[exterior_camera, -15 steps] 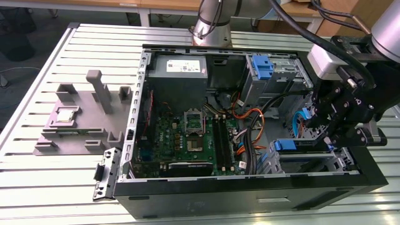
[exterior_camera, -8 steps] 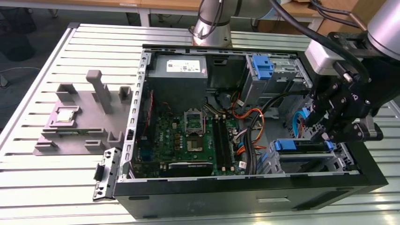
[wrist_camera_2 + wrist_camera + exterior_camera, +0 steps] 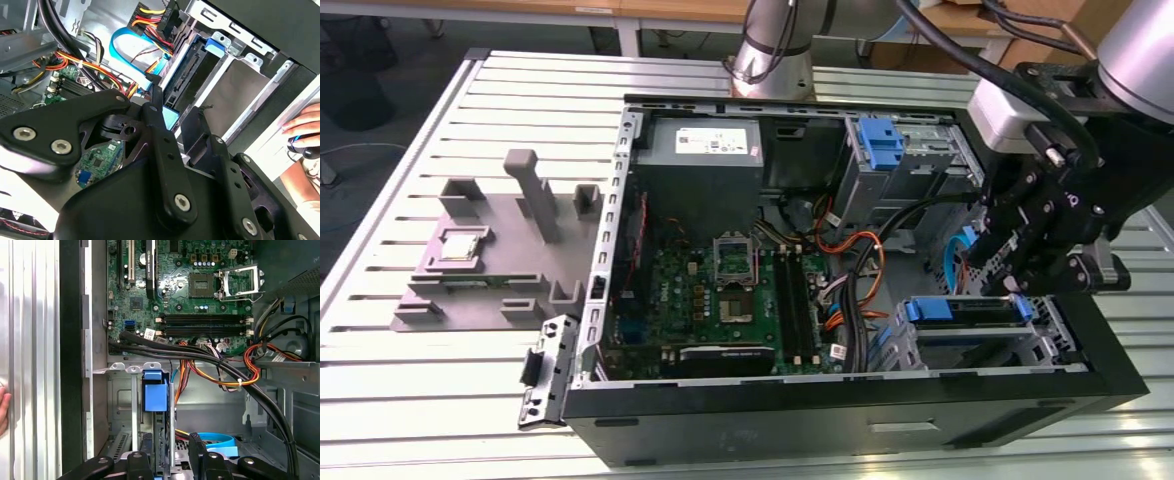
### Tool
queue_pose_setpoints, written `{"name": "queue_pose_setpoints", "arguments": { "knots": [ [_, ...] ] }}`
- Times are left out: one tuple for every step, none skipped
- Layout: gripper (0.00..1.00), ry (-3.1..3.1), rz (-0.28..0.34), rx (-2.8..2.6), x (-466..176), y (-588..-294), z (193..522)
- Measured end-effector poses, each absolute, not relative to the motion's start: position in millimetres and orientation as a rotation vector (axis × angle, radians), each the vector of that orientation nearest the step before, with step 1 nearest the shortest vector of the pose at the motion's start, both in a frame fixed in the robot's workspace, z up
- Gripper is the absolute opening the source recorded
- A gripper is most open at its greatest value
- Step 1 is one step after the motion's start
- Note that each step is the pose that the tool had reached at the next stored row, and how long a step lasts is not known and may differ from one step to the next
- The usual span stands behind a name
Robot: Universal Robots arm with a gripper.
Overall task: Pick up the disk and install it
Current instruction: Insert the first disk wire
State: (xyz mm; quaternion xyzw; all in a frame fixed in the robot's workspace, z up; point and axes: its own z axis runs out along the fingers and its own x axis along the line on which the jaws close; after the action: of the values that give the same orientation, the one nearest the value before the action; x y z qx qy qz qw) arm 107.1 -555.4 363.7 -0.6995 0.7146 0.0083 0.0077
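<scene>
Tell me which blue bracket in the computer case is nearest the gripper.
The blue bracket in the corner bay, right by the gripper; the other blue bracket sits farther off, near the grey power supply.

Slatted metal desk (image 3: 440, 400). Open computer case (image 3: 854, 425) lies on its side, toward the exterior view's right. Grey fixture (image 3: 494, 285) just beside it on the exterior view's left. Arm base (image 3: 771, 60) at far edge.
</scene>
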Motion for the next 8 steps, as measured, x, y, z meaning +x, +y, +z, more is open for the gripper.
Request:
{"name": "queue_pose_setpoints", "arguments": {
  "knots": [
    [0.42,2.234,0.026,-2.187,107.1,-555.4,363.9],
    [0.42,2.234,0.026,-2.187,107.1,-555.4,364.7],
    [0.42,2.234,0.026,-2.187,107.1,-555.3,365.8],
    [0.42,2.234,0.026,-2.187,107.1,-555.4,367.2],
    [0.42,2.234,0.026,-2.187,107.1,-555.4,368.2],
    [0.42,2.234,0.027,-2.187,107.1,-555.4,368.7],
    [0.42,2.234,0.027,-2.187,107.1,-555.4,368.8],
    [0.42,2.234,0.027,-2.187,107.1,-555.2,368.8]
  ]
}}
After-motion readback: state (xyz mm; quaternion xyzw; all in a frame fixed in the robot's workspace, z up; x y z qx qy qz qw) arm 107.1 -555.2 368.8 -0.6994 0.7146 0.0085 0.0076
